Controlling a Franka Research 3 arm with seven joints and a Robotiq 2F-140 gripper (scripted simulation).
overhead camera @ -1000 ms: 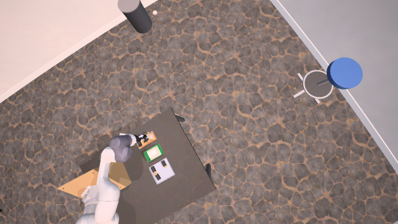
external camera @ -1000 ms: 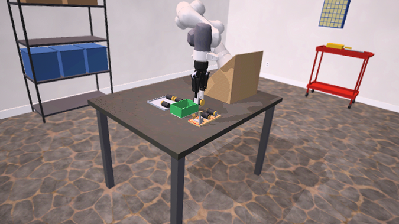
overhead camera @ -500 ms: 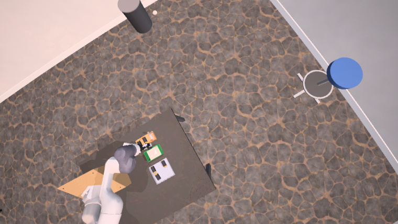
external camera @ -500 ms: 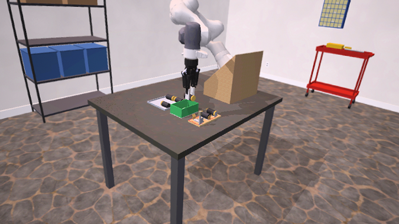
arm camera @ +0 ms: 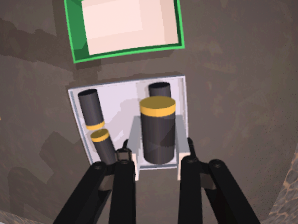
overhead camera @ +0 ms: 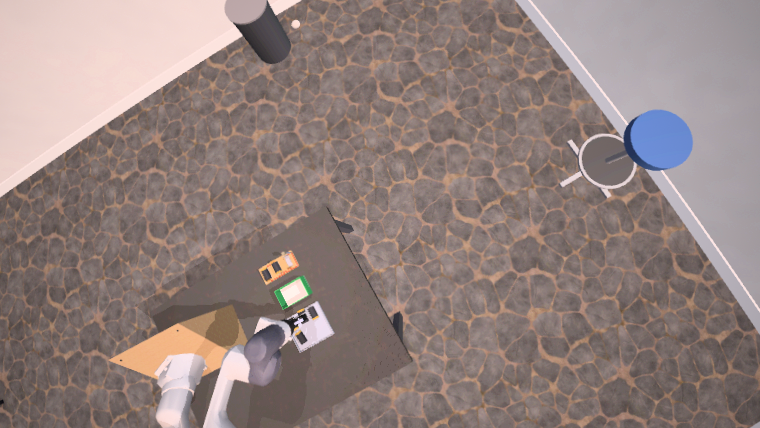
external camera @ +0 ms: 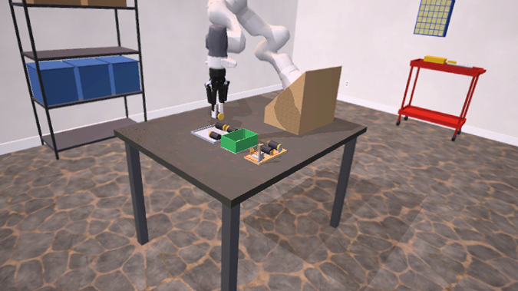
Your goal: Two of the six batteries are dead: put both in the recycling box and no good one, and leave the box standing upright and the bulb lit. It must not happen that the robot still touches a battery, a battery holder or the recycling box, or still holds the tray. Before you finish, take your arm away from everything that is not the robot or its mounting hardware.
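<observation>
My gripper (overhead camera: 298,321) (external camera: 216,114) (arm camera: 158,126) is shut on a black battery with a gold end (external camera: 221,117) (arm camera: 158,142), held above the tray (overhead camera: 322,332) (external camera: 200,133) (arm camera: 122,95). Three batteries lie in the tray: two end to end along one side (arm camera: 90,107) (arm camera: 104,150), and one at the other side (arm camera: 160,90), partly hidden behind the held one. The green box (overhead camera: 278,299) (external camera: 234,142) (arm camera: 75,35) stands upright; no battery shows inside. The orange board (overhead camera: 283,265) (external camera: 251,159) bears two batteries (external camera: 266,150) (external camera: 274,144) and a pale bay without one. Whether the bulb is lit, I cannot tell.
The green box stands between the tray and the board on the dark table (overhead camera: 361,340) (external camera: 178,159). A tall wooden wedge-shaped panel (overhead camera: 159,348) (external camera: 317,101) stands near the arm's base. The table's edge runs beyond the tray and the board.
</observation>
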